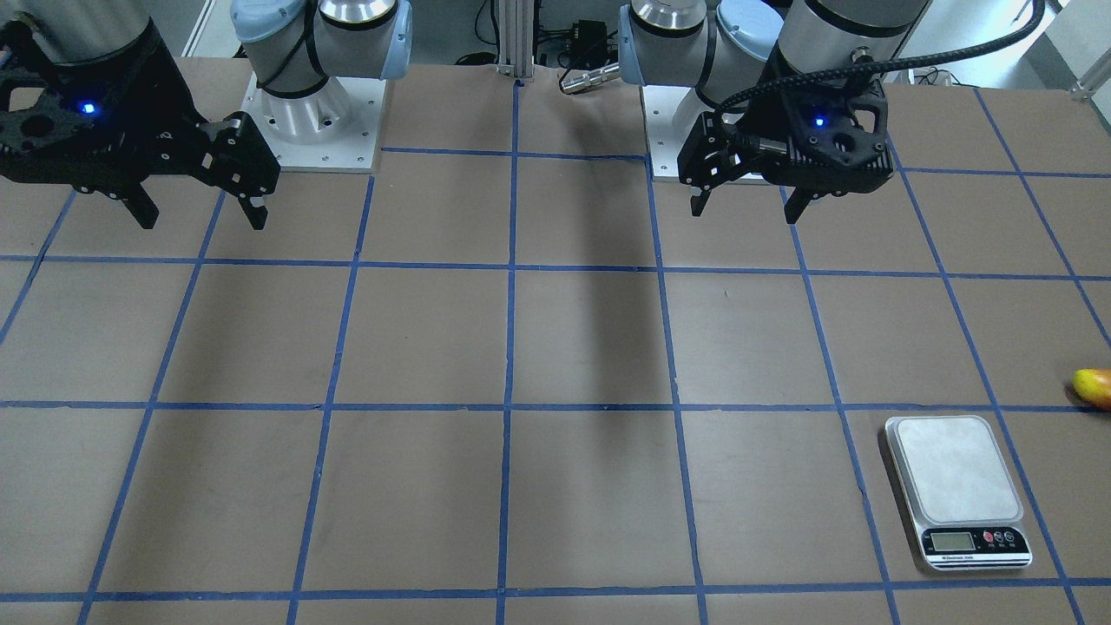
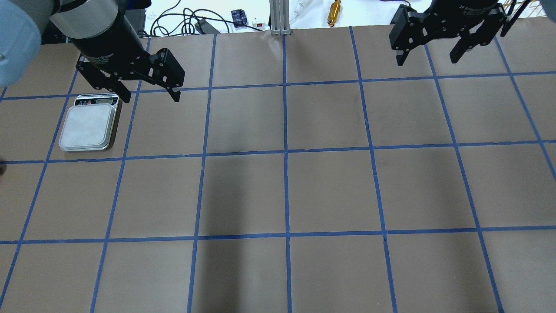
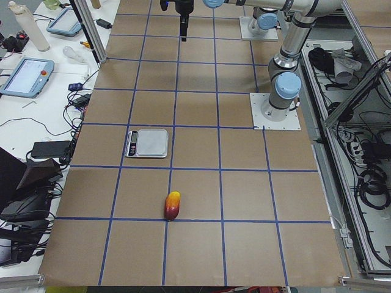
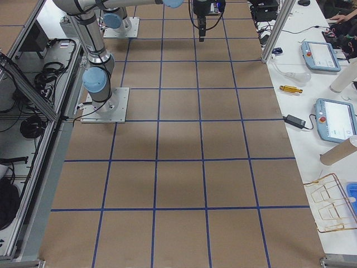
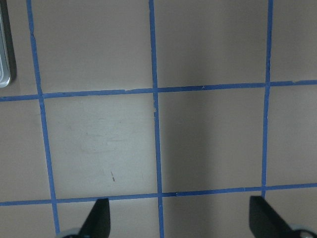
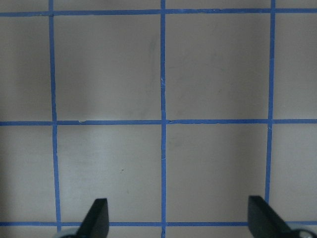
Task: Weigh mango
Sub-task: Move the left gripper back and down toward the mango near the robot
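With left claw [image 1: 745,211] and right claw [image 1: 202,221] both spread, empty, send left to mango [image 3: 173,204] lying on worktop [image 1: 590,347] near kitchen scale [image 1: 955,486], pinch across its narrow middle.

Mango [image 1: 1095,388]: the front view's right edge cuts it; I see only its yellow end and some orange.
Scale [image 2: 87,128]: from overhead the left gripper [image 2: 150,99] covers the far corner of its display end; my left wrist camera catches just a sliver of its rim at the left edge.
Scale display [image 1: 955,542]: too small for me to read.
Right gripper [image 1: 203,222]: its body runs off the front view's left edge.
Wrist views: only dark fingertips [image 5: 99,220] show, cut by the bottom edge.
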You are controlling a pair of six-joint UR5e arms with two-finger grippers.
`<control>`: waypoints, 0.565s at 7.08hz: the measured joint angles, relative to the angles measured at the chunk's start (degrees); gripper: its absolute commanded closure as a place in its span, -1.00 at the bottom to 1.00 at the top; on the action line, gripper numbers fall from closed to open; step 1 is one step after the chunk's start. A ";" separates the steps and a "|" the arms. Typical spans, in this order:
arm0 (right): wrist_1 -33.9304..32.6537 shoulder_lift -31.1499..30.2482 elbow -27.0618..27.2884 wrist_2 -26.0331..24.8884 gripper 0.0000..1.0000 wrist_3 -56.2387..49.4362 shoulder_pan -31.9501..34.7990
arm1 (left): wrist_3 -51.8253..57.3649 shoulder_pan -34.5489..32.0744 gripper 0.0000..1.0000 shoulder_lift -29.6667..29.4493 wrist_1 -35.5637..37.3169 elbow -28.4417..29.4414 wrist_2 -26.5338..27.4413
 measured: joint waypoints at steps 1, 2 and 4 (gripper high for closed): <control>0.00 0.02 0.00 -0.02 -1.00 0.00 0.00 | 0.12 -0.02 -1.00 0.10 0.13 -0.06 0.00; 0.00 0.04 0.00 -0.01 -1.00 0.00 0.00 | 0.33 0.10 -1.00 0.23 0.15 -0.08 -0.02; 0.00 0.04 0.00 -0.02 -1.00 0.00 -0.01 | 7.23 2.07 -1.00 1.04 -1.31 -0.18 0.07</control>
